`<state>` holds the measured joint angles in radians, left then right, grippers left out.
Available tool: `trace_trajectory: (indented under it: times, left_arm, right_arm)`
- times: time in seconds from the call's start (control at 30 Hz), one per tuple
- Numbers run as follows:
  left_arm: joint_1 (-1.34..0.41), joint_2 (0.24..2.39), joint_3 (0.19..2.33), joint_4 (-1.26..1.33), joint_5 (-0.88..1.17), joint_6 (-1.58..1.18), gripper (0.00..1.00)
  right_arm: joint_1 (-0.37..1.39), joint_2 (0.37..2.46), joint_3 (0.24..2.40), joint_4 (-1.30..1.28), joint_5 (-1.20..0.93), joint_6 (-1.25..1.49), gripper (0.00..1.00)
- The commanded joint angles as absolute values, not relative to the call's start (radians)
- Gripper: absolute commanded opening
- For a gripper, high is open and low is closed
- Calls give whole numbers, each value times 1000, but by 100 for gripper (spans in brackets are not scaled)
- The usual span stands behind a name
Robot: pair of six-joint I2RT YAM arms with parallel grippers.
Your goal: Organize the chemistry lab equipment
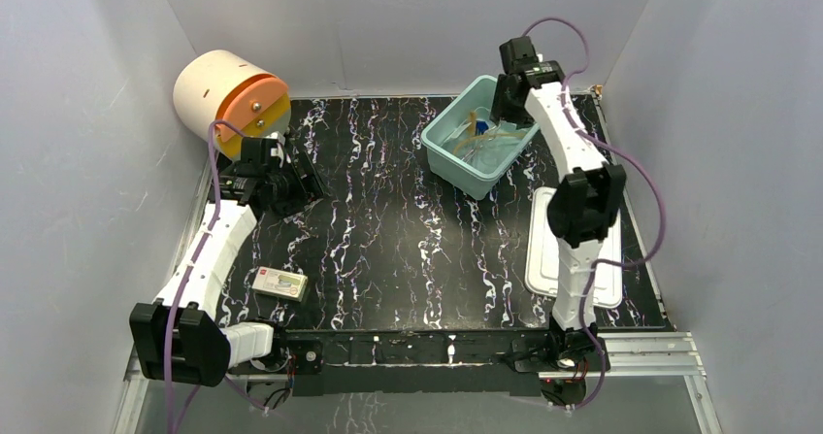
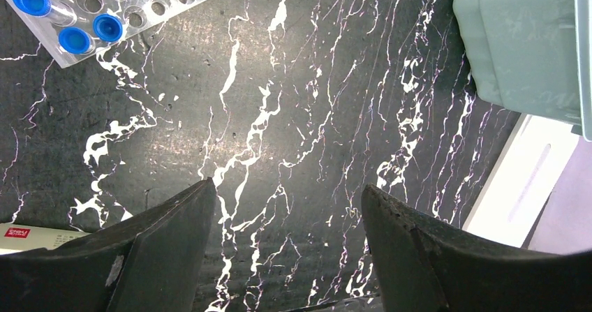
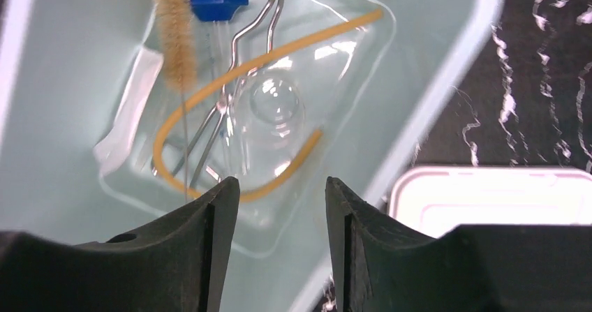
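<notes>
Hovering above the teal tub [image 1: 464,172] at the far right of the counter [image 1: 408,250], the right end effector [image 3: 282,186] has its fingers spread apart with nothing between them. Below it, inside the tub, lie several pieces of lab equipment. A tan bristle brush [image 3: 174,40] sits toward the left, and a long tan rubber tube [image 3: 293,45] loops around a clear glass funnel [image 3: 276,113]. Thin metal tongs [image 3: 274,1] run across the tube, beside a small item with a blue cap [image 3: 218,8]. A pale flat strip [image 3: 129,109] lies along the tub's left wall.

The left end effector [image 2: 287,193] is over bare counter at the far left, open and holding nothing. Just beyond it a clear rack [image 2: 174,5] rests flat on the counter, with three blue-capped tubes in its holes. A white packet [image 1: 281,283] with a red label lies at the near left, well apart from the tub. The flat white lid [image 1: 542,254] rests on the counter at the near right, partly hidden by the right arm. A cream and orange drum [image 1: 228,89] stands in the far left corner.
</notes>
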<state>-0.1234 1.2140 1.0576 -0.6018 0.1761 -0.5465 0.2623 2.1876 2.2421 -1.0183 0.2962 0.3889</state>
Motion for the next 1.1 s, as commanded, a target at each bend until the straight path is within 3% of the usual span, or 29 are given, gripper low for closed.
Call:
trace_trajectory:
  times: [0.0,0.27,0.6,0.8,1.07]
  left_arm:
    - [-121,1178,1091,-632,183,-540,75]
    - [-172,1163,1130,-613,275,-447,78]
    - [-231,1184,1157,-607,287,-424,79]
    - [-252,1199,1166,-597,299,-420,81]
    - [-304,1271,1261,-621,252,-391,86]
  right_arm:
    - [258,1959,2114,-946,270,391,58]
    - [257,1576,1704,-933,396,483,60]
    - [232,1313,1241,-919,423,629,60]
    - [207,1269,958,-739,232,639,60]
    - [194,1299,817,-642,169,662,61]
